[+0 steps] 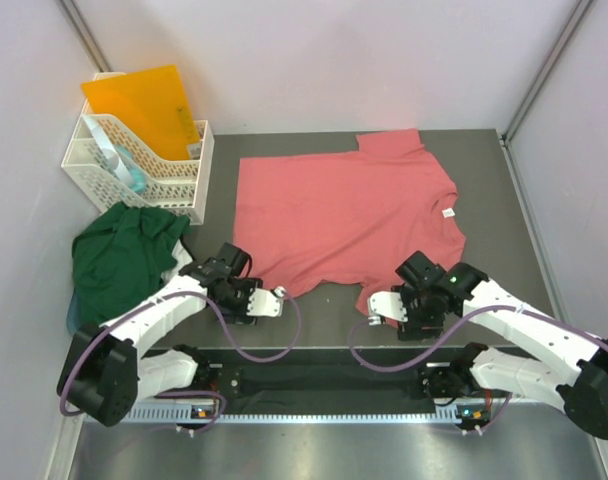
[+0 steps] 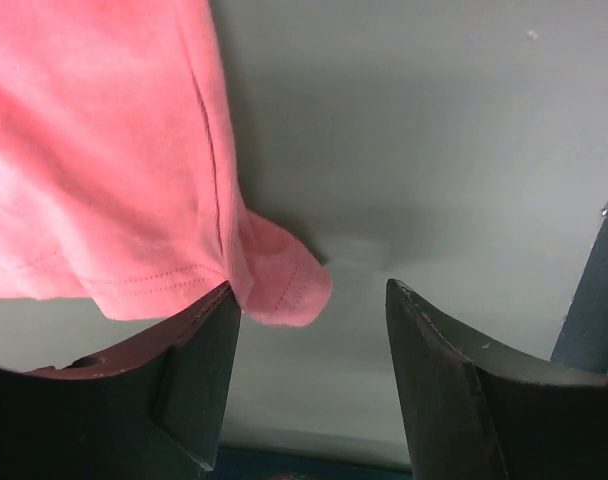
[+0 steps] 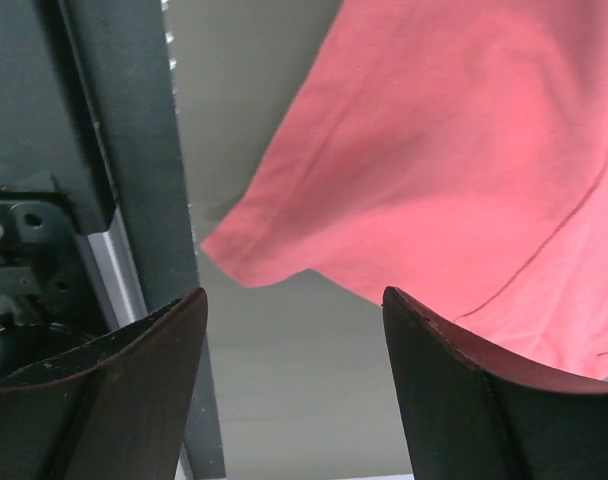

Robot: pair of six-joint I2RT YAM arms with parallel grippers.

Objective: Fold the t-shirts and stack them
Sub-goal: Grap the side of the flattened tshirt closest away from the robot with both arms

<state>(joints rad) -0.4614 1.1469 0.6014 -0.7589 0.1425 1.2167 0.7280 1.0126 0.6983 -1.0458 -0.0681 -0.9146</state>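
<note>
The salmon-pink t-shirt (image 1: 344, 215) lies spread flat in the middle of the table, its white neck label (image 1: 448, 213) toward the right. A dark green t-shirt (image 1: 119, 255) sits crumpled at the left edge. My left gripper (image 1: 272, 301) is low at the pink shirt's near-left hem corner. In the left wrist view that gripper (image 2: 309, 295) is open, and the curled pink corner (image 2: 284, 275) lies just off one fingertip, ungripped. My right gripper (image 1: 381, 308) is at the near-right sleeve. In the right wrist view it (image 3: 294, 300) stands open, with the pink edge (image 3: 424, 160) just beyond the fingertips.
A white plastic basket (image 1: 174, 185) with an orange folder (image 1: 144, 105) stands at the back left, right behind the green shirt. A dark rail (image 1: 314, 385) with the arm bases runs along the near edge. Walls close in on both sides.
</note>
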